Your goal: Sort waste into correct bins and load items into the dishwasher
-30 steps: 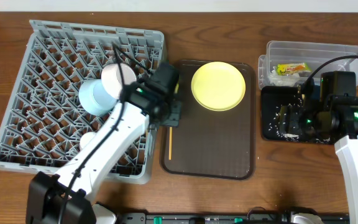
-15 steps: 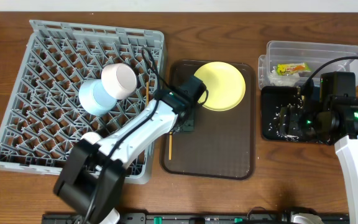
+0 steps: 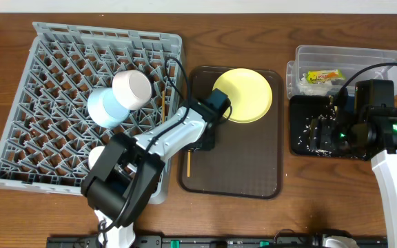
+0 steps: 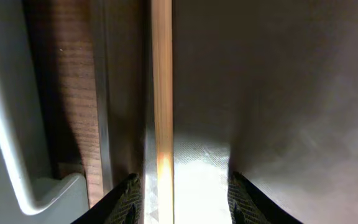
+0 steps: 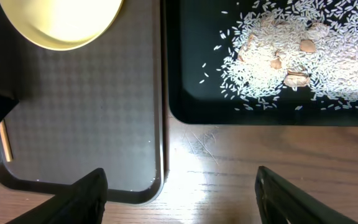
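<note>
In the overhead view the left arm covers its own tool and the upper part of the chopstick [image 3: 188,164]. Only the lower end shows, at the left side of the brown tray [image 3: 253,165]. The left wrist view cuts the chopstick off at both edges. It lies flat, with its long axis along the left rim of the tray, parallel to the near wall of the dish rack [image 3: 60,62]. The left tool [image 4: 188,199] stands spread with the chopstick between its fingers; whether a finger touches it I cannot tell. The right tool [image 5: 191,193] is spread wide and empty, over the worktop [image 5: 229,149] beside the black tray [image 5: 182,93] of rice grains [image 5: 291,50].
</note>
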Motion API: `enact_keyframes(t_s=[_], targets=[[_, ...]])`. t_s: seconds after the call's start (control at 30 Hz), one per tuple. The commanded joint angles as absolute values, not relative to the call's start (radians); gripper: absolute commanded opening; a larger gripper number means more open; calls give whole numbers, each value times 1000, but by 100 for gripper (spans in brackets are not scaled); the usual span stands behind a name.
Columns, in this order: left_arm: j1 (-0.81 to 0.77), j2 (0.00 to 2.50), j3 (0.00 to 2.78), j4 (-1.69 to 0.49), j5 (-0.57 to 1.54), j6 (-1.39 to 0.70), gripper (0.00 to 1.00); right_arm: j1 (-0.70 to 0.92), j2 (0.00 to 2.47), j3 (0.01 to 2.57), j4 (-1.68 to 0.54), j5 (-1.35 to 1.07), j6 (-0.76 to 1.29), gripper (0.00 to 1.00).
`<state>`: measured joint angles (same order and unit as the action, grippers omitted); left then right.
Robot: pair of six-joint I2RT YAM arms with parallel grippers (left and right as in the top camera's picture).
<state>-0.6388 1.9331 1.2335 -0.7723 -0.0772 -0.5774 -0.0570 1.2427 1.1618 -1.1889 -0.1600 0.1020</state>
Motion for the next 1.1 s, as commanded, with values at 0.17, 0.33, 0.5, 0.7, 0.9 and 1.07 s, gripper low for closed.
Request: enact_keyframes(t_s=[0.17, 0.33, 0.5, 0.7, 0.9, 1.07], targets=[[-639, 1973, 1226, -772, -76, -589, 26, -67, 1237, 1165, -1194, -158, 96, 74], [-640, 1973, 1214, -767, -52, -590, 22, -67, 1237, 1165, -1195, -158, 96, 74], [-641, 1974, 1184, -742, -23, -590, 22, -67, 1237, 1165, -1196, -158, 96, 73], [-641, 1973, 1180, -742, -4, -589, 10, -67, 1237, 1165, -1197, -158, 96, 74], [-640, 1966, 1180, -749, -4, -588, 6, -67, 1237, 1165, -1198, -157, 96, 74], [-640, 1878, 1238, -817, -9, -525, 6, -67, 1237, 1165, -1196, -157, 96, 74]])
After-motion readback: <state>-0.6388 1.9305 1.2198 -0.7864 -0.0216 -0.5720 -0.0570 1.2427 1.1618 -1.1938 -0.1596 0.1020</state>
